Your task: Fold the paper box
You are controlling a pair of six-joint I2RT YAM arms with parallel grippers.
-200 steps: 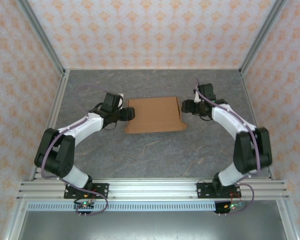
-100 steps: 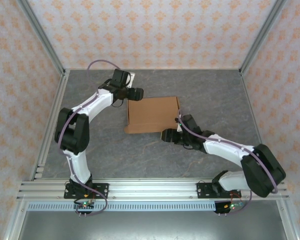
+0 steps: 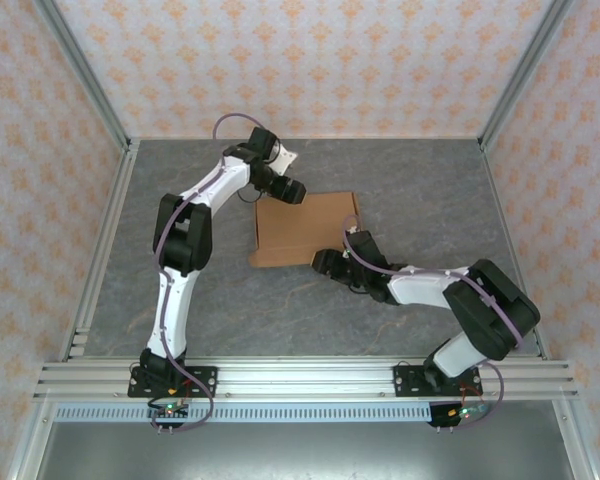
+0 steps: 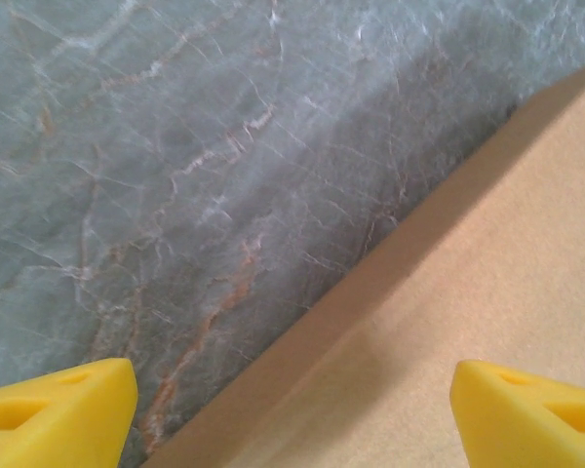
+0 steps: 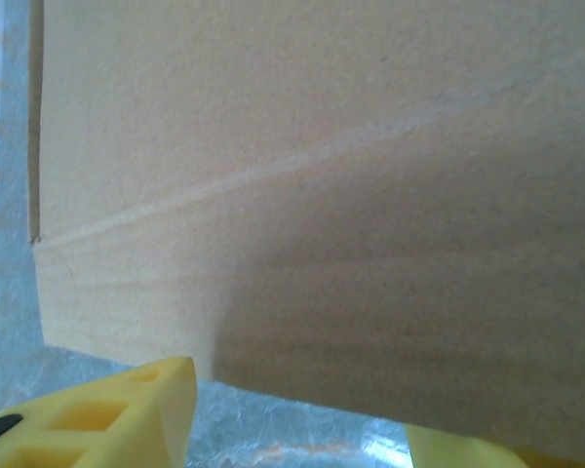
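Observation:
The paper box [image 3: 305,225] lies flat on the grey table as a plain brown cardboard sheet with creases. My left gripper [image 3: 292,192] hovers over its far edge. In the left wrist view its yellow fingertips [image 4: 54,409] stand wide apart, open, with the paper box [image 4: 507,292] edge running diagonally between them. My right gripper [image 3: 325,264] sits low at the box's near edge, towards the right. In the right wrist view the paper box [image 5: 322,175] rises just ahead of the open right gripper [image 5: 302,439], whose fingers [image 5: 107,414] hold nothing.
The grey marbled table [image 3: 230,300] is fenced by aluminium posts and patterned walls [image 3: 40,150]. A metal rail [image 3: 300,378] carrying both arm bases runs along the near edge. The left arm stretches along the table's left half, and the right arm lies low across the near right.
The left gripper has swung from the box's left side to its far edge. The right gripper has moved from the box's right side to its near edge, its fingers a little closer together.

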